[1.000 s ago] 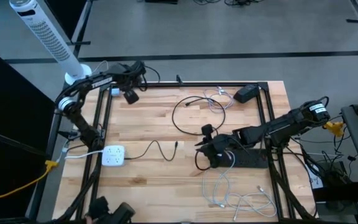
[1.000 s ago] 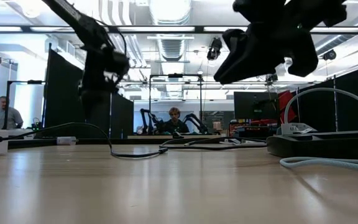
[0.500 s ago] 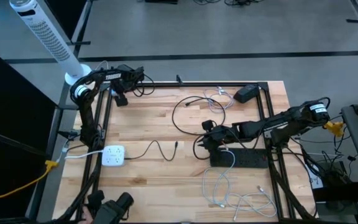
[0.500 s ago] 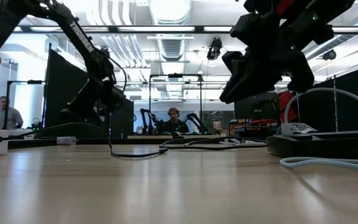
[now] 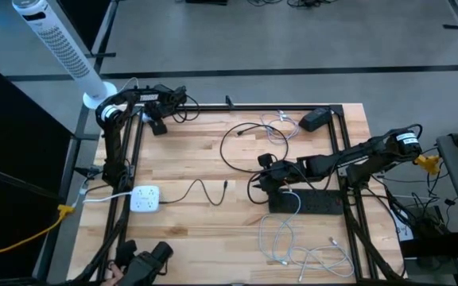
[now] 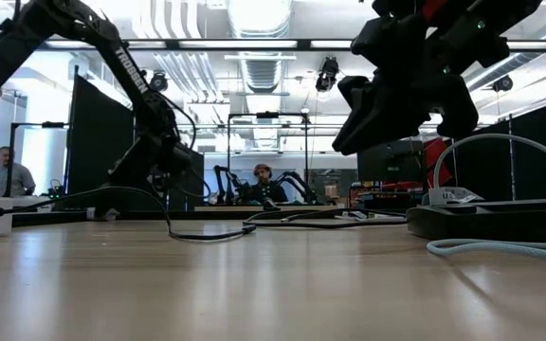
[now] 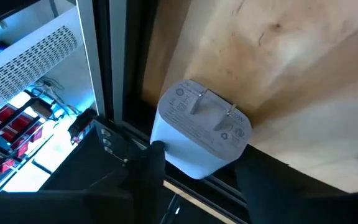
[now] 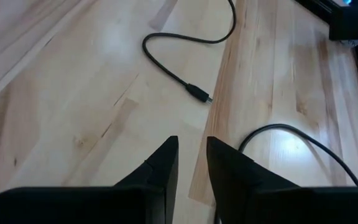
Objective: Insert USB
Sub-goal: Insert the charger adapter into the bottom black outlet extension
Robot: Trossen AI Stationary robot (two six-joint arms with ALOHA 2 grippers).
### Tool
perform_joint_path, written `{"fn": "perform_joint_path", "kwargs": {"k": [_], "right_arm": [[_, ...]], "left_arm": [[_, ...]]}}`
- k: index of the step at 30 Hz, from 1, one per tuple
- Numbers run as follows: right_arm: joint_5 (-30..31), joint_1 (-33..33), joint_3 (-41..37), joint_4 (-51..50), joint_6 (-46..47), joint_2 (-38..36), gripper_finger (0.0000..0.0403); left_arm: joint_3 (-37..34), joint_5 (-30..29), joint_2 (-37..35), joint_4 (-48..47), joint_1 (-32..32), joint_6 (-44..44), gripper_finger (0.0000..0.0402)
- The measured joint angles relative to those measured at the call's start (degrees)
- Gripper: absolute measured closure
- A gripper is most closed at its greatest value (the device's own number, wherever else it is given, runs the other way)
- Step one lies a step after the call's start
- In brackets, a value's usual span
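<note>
At the far left corner of the wooden counter [image 5: 213, 230], the left end effector [image 7: 194, 177] sits low at the counter's edge with its two dark fingers [image 7: 148, 174] spread on either side of a white wall charger [image 7: 201, 134]; the charger lies by the dark frame rail with its two metal prongs facing the wrist camera, and whether the fingers actually press on it cannot be told. On the near left of the counter lies a white power adapter [image 5: 145, 199], from which a thin black cable [image 5: 201, 189] runs rightward to a loose USB plug [image 5: 225, 186] resting flat on the wood, well apart from either arm; the right wrist view shows that same plug [image 8: 199, 93] lying free at the end of its cable. Right of centre, the right end effector [image 5: 262, 179] hangs above the counter just beside a black power strip [image 5: 312, 202], its fingers [image 8: 160, 165] close together with only a narrow gap and nothing between them. White cables [image 5: 300, 250] lie tangled at the near right.
</note>
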Motion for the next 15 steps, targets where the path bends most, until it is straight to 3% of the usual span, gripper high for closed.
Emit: {"fn": "perform_joint_path", "kwargs": {"k": [12,14,15], "right_arm": [[0.04,0.0,0.01,-0.01,-0.25,0.0,0.0355],[0.07,0.0,0.02,-0.01,-0.3,-0.04,0.0357],[0.09,0.0,0.02,-0.01,-0.3,-0.09,0.0359]], "left_arm": [[0.28,3.44,0.08,-6.39,-3.91,-7.56,0.0366],[0.4,7.27,0.03,-7.31,-5.36,-9.28,0.038],[0.33,12.05,0.28,-5.69,-6.06,-10.0,0.0386]]}}
